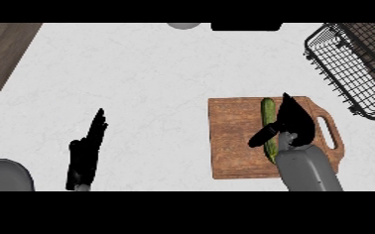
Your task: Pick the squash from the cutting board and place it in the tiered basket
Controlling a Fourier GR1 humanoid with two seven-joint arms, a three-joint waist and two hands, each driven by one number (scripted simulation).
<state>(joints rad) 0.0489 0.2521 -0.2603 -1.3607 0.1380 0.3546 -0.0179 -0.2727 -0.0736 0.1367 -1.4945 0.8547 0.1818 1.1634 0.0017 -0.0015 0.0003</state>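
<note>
Green squash [269, 121] on the cutting board [234, 144], right hand [295, 121] unclenched over it; wire tiered basket [344, 64] at counter's right edge.

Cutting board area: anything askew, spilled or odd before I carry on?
Nothing stands out. The squash lies crosswise on the cutting board, intact, with the right robot hand over it. The tiered basket sits at the right edge; the left robot hand rests open.
</note>
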